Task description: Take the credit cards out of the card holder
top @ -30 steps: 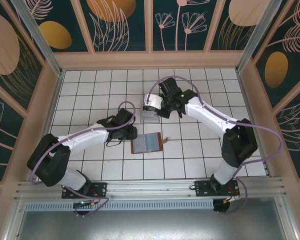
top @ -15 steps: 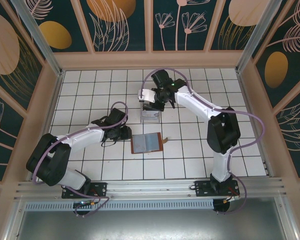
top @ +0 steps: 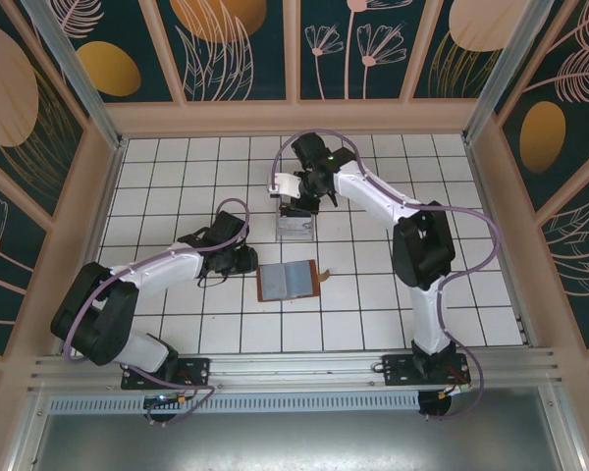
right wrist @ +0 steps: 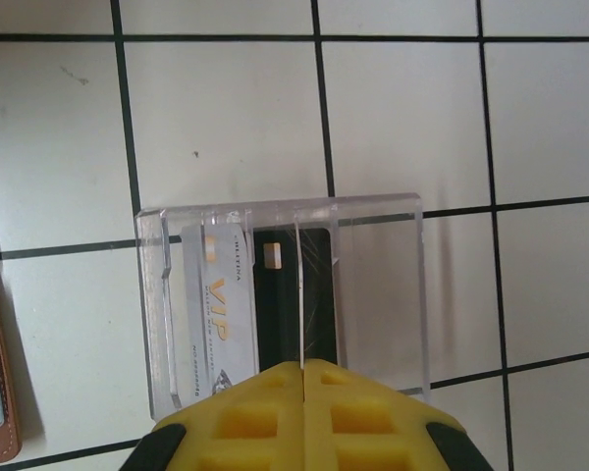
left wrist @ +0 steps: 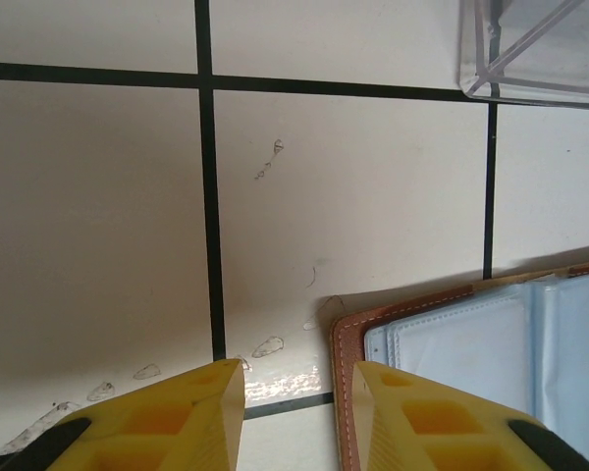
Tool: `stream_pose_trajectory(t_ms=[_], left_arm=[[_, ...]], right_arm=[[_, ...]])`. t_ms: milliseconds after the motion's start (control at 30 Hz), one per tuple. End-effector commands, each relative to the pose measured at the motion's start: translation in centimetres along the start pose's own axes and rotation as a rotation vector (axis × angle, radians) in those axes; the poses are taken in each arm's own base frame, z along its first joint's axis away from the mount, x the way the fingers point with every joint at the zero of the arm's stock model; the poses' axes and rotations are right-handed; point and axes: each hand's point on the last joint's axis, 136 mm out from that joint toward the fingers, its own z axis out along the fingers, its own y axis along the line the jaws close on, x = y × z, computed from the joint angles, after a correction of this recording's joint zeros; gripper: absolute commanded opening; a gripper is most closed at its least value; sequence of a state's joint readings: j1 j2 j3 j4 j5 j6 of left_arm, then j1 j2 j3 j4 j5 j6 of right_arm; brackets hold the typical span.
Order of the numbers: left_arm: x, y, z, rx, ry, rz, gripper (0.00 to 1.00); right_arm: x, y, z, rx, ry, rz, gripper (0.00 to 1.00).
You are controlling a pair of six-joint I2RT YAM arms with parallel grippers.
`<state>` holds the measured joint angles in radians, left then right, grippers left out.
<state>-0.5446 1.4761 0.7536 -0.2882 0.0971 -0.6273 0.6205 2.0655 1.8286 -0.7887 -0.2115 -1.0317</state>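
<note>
My left gripper (left wrist: 299,373) sits parted, nine o'clock of the card holder (top: 290,280), perhaps to steady it; my right gripper (right wrist: 302,368), shut, hovers above racked credit cards (right wrist: 236,294).

The card holder (left wrist: 452,339) runs off the left wrist view's right and bottom edges, and the clear stand (left wrist: 535,49) is clipped at its top corner. In the right wrist view the black card (right wrist: 309,294) has its lower end hidden by the right gripper (right wrist: 302,365), and the small print on the white card (right wrist: 221,304) seems too fine to read.
</note>
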Motion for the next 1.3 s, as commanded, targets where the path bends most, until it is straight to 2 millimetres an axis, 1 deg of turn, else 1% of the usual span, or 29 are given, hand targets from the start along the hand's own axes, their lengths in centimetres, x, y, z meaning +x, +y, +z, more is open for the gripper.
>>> stream_pose_trajectory(t_ms=[0, 200, 467, 500, 600, 700, 833, 967, 1100, 1267], left_arm=[[-0.7, -0.3, 0.0, 0.008, -0.006, 0.020, 0.36], [-0.7, -0.4, 0.1, 0.007, -0.004, 0.024, 0.36], [-0.8, -0.1, 0.1, 0.000, -0.002, 0.022, 0.36], [-0.8, -0.1, 0.1, 0.000, -0.002, 0.022, 0.36], [-0.9, -0.2, 0.1, 0.001, -0.002, 0.024, 0.36], [-1.0, -0.2, 0.2, 0.000, -0.001, 0.025, 0.36], [-1.1, -0.3, 0.1, 0.000, -0.002, 0.027, 0.36], [-1.2, -0.4, 0.1, 0.001, -0.002, 0.029, 0.36], [-1.3, -0.4, 0.1, 0.002, -0.003, 0.030, 0.36], [-1.4, -0.5, -0.1, 0.001, -0.008, 0.032, 0.36]], right_arm=[[0.6, 0.5, 0.5, -0.049, 0.020, -0.008, 0.00], [1.5, 0.6, 1.9, -0.070, 0.057, -0.006, 0.00], [2.0, 1.0, 3.2, -0.107, 0.079, -0.001, 0.00], [2.1, 1.0, 3.3, -0.109, 0.081, 0.001, 0.01], [2.2, 1.0, 3.6, -0.109, 0.086, 0.004, 0.11], [2.1, 0.6, 3.6, -0.092, 0.083, 0.003, 0.16], [2.1, -0.1, 3.6, -0.057, 0.090, 0.000, 0.19], [2.1, -1.0, 3.4, -0.020, 0.101, 0.004, 0.21], [1.4, -1.9, 2.6, 0.022, 0.083, 0.001, 0.21], [0.9, -3.6, 1.5, 0.112, 0.073, 0.011, 0.21]])
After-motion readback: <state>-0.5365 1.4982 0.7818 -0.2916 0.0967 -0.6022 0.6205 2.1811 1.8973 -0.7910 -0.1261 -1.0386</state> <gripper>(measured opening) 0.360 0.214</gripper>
